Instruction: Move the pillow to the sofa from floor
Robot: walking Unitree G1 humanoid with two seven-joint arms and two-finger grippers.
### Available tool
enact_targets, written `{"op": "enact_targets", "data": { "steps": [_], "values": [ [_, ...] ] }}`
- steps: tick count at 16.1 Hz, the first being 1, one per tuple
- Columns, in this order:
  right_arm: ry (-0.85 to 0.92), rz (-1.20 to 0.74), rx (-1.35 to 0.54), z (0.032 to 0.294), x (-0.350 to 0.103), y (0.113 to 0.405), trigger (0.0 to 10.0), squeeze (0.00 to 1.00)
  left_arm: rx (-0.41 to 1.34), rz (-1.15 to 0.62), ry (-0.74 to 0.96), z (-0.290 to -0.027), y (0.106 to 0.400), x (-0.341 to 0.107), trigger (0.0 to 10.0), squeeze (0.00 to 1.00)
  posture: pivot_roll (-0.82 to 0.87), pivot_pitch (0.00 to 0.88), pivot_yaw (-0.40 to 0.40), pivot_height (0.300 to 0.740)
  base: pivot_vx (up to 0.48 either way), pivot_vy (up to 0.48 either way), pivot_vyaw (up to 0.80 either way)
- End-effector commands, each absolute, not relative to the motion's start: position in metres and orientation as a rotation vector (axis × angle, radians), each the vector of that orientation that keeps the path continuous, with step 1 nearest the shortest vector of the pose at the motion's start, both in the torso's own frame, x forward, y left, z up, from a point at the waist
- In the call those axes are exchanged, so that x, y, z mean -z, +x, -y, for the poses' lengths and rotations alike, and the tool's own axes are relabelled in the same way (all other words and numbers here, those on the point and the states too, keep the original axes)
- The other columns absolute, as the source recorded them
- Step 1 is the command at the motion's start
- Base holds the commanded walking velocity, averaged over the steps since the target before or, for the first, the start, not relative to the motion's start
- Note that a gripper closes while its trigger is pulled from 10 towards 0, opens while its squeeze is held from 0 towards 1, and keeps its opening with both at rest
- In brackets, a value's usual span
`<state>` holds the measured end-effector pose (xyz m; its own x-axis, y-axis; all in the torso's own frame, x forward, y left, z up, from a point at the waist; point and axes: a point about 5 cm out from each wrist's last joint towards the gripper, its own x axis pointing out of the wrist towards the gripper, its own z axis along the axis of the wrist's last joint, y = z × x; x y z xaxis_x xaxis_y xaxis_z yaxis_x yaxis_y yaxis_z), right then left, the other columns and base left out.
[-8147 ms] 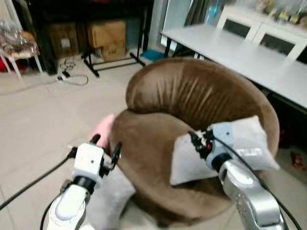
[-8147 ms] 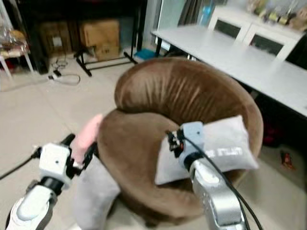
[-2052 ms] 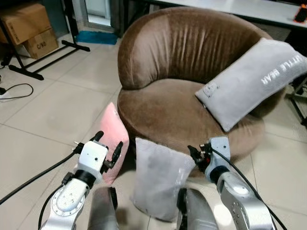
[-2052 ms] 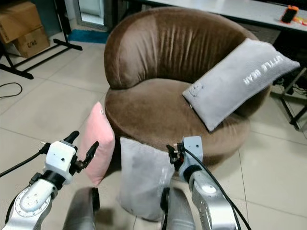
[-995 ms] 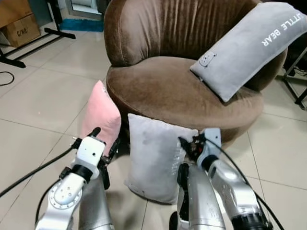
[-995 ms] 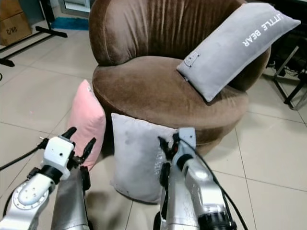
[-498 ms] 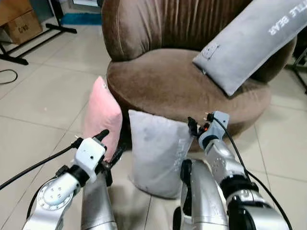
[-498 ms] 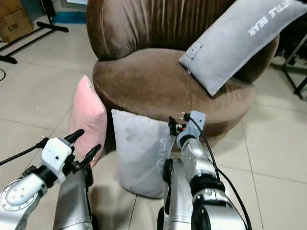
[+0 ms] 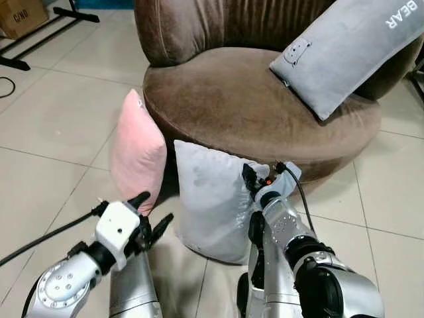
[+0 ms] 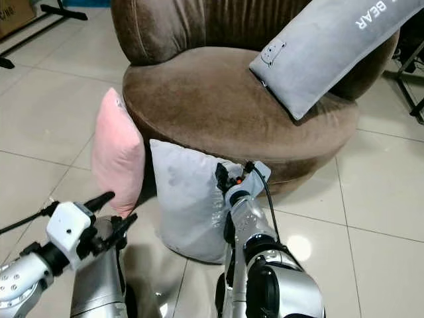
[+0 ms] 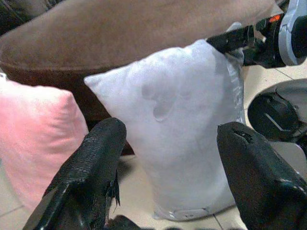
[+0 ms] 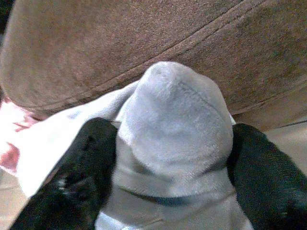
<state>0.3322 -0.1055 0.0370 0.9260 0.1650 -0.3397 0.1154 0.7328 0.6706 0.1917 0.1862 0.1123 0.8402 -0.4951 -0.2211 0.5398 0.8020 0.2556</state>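
Right gripper [image 12: 165, 158], newly arrived at grey pillow [image 9: 212, 199] on floor, fingers now clenched around its top corner; left gripper [image 11: 165, 158] released alongside; lift to sofa [image 9: 225, 99] pending.

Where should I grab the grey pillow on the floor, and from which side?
Take the grey pillow by its upper right corner, coming from the right side. It stands upright against the sofa, so that corner sticks up free, and the right gripper already has its jaws around it.
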Motion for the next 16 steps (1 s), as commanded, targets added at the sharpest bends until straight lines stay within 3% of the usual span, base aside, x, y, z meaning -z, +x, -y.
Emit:
{"op": "enact_targets", "data": {
  "steps": [1,16],
  "values": [
    [0.775,-0.399,-0.034,0.1038,-0.0344,0.3303,0.0,0.0,0.561,-0.143,0.318,-0.1872,0.1904,-0.1163,10.0,0.0,0.15,0.179,-0.061,0.422,0.0,0.0,0.0],
    [0.742,-0.42,-0.087,0.097,-0.0311,0.3274,0.0,0.0,0.631,-0.177,0.34,-0.1805,0.1885,-0.1118,10.0,0.0,0.16,0.129,-0.055,0.422,0.0,0.0,0.0]
  ]
}}
